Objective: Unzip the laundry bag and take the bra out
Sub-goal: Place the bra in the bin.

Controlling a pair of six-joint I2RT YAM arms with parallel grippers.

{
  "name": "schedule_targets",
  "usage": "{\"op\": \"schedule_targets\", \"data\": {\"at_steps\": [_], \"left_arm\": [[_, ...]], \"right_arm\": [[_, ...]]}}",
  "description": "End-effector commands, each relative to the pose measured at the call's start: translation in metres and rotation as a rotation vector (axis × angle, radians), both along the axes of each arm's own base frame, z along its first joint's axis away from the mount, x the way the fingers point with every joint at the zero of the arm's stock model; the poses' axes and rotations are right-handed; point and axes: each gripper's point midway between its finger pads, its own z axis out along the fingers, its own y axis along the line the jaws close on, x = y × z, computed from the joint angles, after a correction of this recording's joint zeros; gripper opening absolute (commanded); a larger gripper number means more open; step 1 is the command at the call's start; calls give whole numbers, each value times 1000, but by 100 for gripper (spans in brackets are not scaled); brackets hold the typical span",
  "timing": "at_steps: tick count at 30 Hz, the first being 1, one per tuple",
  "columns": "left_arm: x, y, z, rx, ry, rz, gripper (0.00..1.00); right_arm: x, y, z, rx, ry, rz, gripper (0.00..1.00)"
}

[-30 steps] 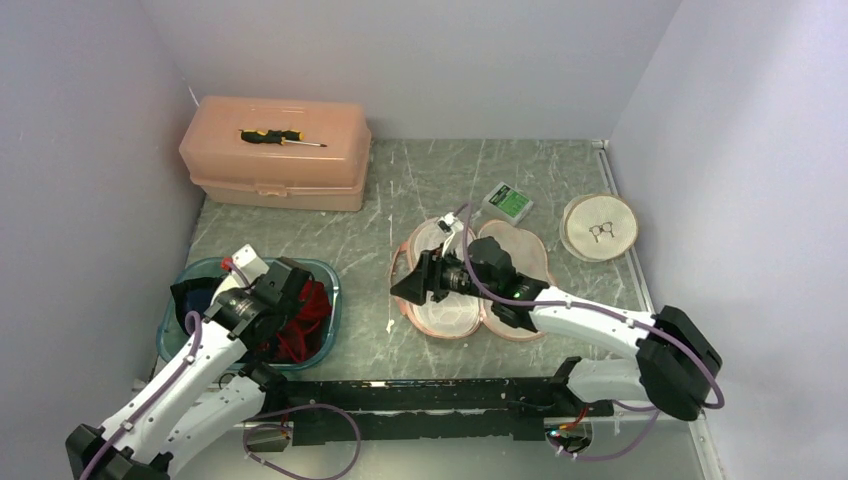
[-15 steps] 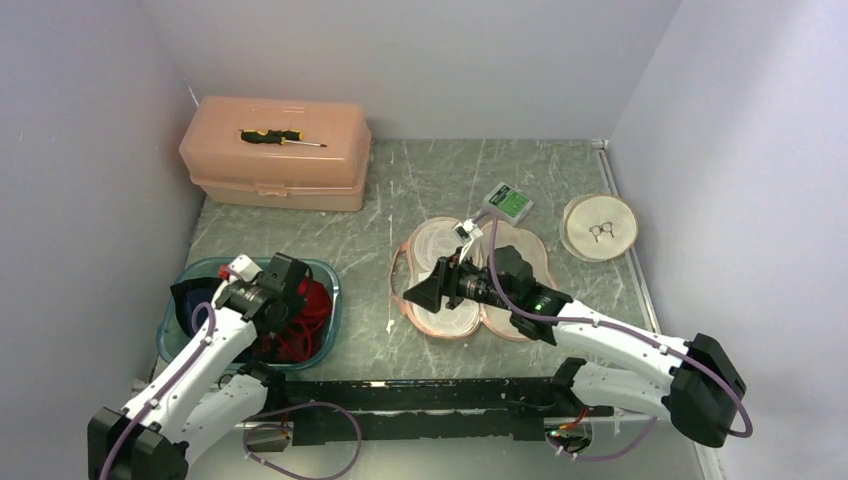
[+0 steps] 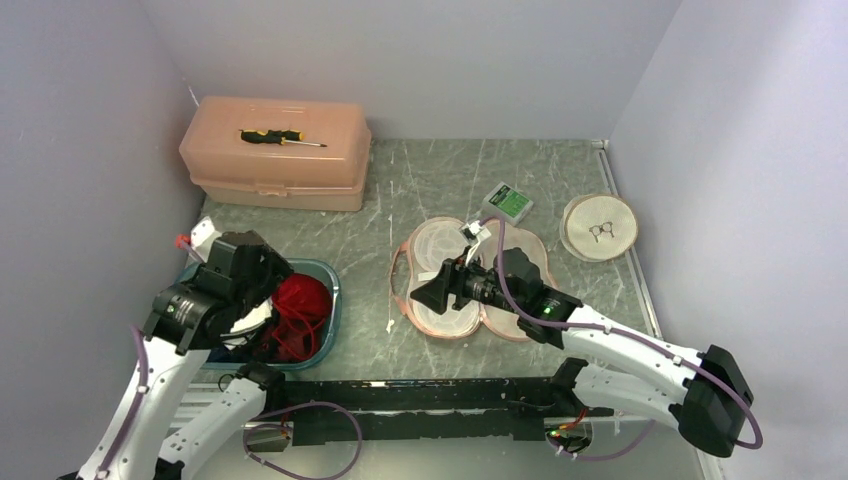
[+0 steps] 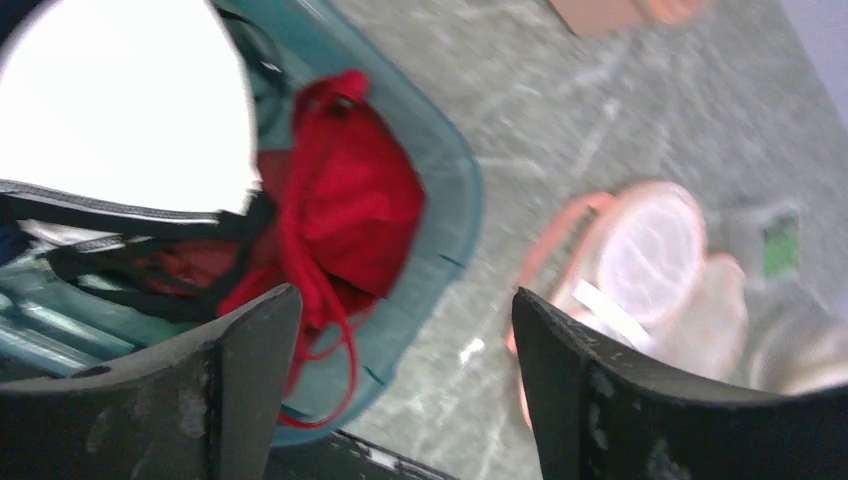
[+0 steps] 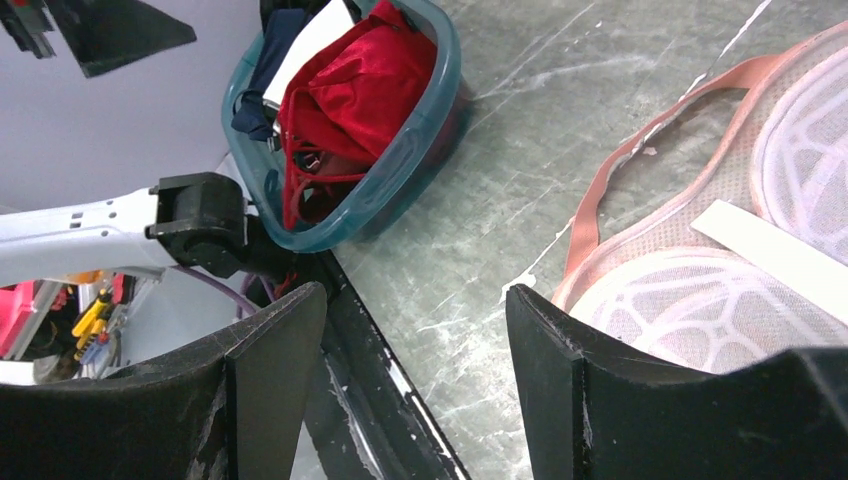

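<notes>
Left fingers (image 4: 250,400) are closing above the bra (image 3: 300,298) in the basket (image 3: 335,295), right fingers (image 5: 270,390) open above the laundry bag (image 3: 437,243); a straight lift is being advised, avoiding the straps.

Red bra (image 3: 300,300) bunched in a teal tub (image 3: 322,266); mesh laundry bag (image 3: 430,240) lying flat mid-desk (image 3: 420,180).
The bra (image 5: 350,85) is bright red soft fabric, crumpled into a heap in the tub's right part, with thin red straps looping down at its near side. The laundry bag (image 5: 690,300) lies well apart from the tub. It is a two-lobed white mesh pouch with peach-pink trim, the trim band lifted away from the mesh on the side toward the tub, and a white strip lies across it.
</notes>
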Motion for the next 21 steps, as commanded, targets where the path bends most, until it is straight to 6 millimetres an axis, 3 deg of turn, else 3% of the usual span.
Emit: {"op": "schedule_targets", "data": {"at_steps": [1, 2, 4, 6, 7, 9, 12, 14, 17, 21], "left_arm": [[21, -70, 26, -162, -111, -381, 73], [27, -92, 26, -236, -130, -454, 64], [37, -120, 15, -323, -128, -550, 36], [44, -123, -9, -313, -60, -546, 10], [47, -118, -23, -284, -25, -524, 4], [50, -103, -49, -245, 30, -442, 3], [46, -84, -63, -258, 18, -347, 3], [38, -73, -73, -270, 28, -292, 3], [23, -53, -104, -281, 131, -183, 3], [7, -44, -134, -338, 206, -51, 3]], "right_arm": [[6, 1, 17, 11, -65, -13, 70], [6, 1, 16, 7, -62, -13, 70], [6, -1, 11, 0, -58, -17, 69], [6, -3, 7, -4, -53, -26, 68], [5, -5, 5, -8, -49, -30, 68], [4, -8, 0, -13, -46, -38, 68], [2, -12, -8, -28, -38, -43, 68], [2, -13, -12, -36, -31, -45, 68], [2, -11, -16, -42, -25, -37, 68], [2, -11, -17, -45, -23, -34, 68]]}}
